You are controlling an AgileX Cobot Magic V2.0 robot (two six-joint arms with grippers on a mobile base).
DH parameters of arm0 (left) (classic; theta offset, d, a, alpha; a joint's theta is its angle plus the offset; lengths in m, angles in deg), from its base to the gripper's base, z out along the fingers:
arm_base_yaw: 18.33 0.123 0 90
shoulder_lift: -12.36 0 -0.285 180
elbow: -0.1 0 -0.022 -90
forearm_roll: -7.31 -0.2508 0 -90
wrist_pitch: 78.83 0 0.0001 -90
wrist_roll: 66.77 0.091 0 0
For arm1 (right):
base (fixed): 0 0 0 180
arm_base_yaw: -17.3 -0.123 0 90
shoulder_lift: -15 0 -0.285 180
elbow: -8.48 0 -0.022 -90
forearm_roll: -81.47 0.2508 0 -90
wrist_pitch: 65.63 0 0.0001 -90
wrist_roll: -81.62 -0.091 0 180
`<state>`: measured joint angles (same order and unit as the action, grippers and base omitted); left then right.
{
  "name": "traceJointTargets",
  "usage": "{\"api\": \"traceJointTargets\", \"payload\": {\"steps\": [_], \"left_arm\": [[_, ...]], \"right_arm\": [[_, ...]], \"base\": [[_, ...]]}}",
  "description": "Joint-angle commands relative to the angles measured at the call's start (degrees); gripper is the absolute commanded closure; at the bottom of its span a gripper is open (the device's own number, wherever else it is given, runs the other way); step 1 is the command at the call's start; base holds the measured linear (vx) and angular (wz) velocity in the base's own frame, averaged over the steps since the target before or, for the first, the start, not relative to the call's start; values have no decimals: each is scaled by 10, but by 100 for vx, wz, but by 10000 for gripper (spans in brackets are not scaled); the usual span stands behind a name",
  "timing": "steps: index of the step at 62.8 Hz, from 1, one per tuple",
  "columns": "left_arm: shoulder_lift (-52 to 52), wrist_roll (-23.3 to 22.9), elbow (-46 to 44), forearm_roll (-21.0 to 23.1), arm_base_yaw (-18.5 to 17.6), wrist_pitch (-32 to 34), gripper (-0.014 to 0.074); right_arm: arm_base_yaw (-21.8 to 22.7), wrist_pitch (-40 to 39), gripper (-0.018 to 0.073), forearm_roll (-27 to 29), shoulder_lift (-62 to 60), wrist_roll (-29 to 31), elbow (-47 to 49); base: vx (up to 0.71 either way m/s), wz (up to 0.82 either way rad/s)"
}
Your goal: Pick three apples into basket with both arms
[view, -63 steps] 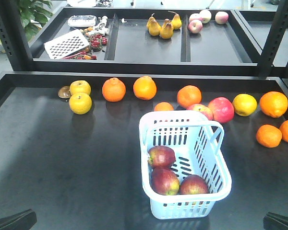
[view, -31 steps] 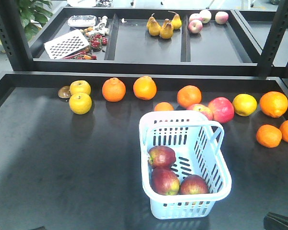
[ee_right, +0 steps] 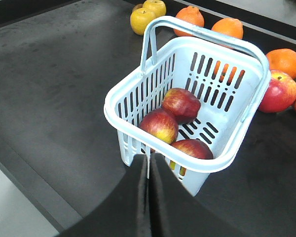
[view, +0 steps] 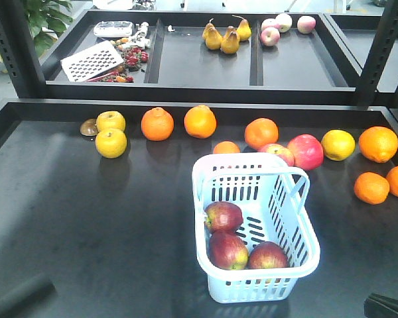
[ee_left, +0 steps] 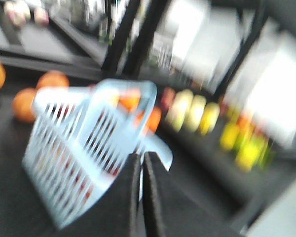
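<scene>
Your left arm (view: 16,296) dropped out of the front view's lower-left corner half a second ago and is now back as a blurred dark shape over the table (view: 86,218)

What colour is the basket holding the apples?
Pale blue; the basket shows best in the right wrist view.

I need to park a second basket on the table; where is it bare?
Bare: the dark table left of the pale blue plastic basket, below the yellow fruits. Crowded: the back row of oranges, and right of the basket.
</scene>
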<state>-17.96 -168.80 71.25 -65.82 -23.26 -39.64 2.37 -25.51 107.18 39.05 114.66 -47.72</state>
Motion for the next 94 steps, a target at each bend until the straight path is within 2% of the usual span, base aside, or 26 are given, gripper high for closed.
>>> {"api": "traceJointTargets", "payload": {"steps": [1,7,11,15,16,19,20,26,29,40,43,48,53,59,62,67,81,88,94], "left_arm": [[-5,-2,-12,164,-1,-9,604],[-5,18,-10,235,-1,-38,604],[-5,75,-9,263,-1,-67,604],[-5,178,1,298,-1,-94,604],[-5,213,5,316,-1,-104,604],[-5,280,14,359,-1,-122,604],[-5,311,19,385,-1,-127,604],[-5,427,33,507,-6,-151,604],[-5,499,35,555,-15,-177,604],[-5,697,35,722,-48,-315,604],[-4,743,35,752,-49,-348,604],[-3,807,35,770,-50,-388,604],[8,833,42,769,-50,-397,604],[39,855,82,769,-50,-357,604],[62,868,78,768,-50,-392,604],[97,897,76,768,-48,-398,604],[214,1026,79,769,-21,-421,604],[241,1032,79,769,7,-441,604],[242,1002,79,769,35,-456,604]], "right_arm": [[1,-33,564,9,6,0,13],[1,-33,564,9,6,0,13],[1,-33,564,9,6,0,13],[1,-33,564,9,6,0,13],[1,-33,564,9,6,0,13],[1,-33,564,9,6,0,13],[1,-33,564,9,6,0,13],[1,-33,564,9,6,0,13],[1,-33,564,9,6,0,13],[1,-33,564,9,6,0,13],[1,-33,564,9,6,0,13],[1,-33,564,9,6,0,13],[1,-33,564,9,6,0,13],[1,-33,564,9,6,0,13],[1,-33,564,9,6,0,13],[1,-33,564,9,6,0,13],[1,-33,564,9,6,0,13],[1,-32,564,9,7,0,13],[1,-32,564,10,7,0,13]], "base": [[0,0],[0,0],[0,0],[0,0],[0,0],[0,0],[0,0],[0,0],[0,0],[0,0],[0,0],[0,0],[0,0],[0,0],[0,0],[0,0],[0,0],[0,0],[0,0]]}}
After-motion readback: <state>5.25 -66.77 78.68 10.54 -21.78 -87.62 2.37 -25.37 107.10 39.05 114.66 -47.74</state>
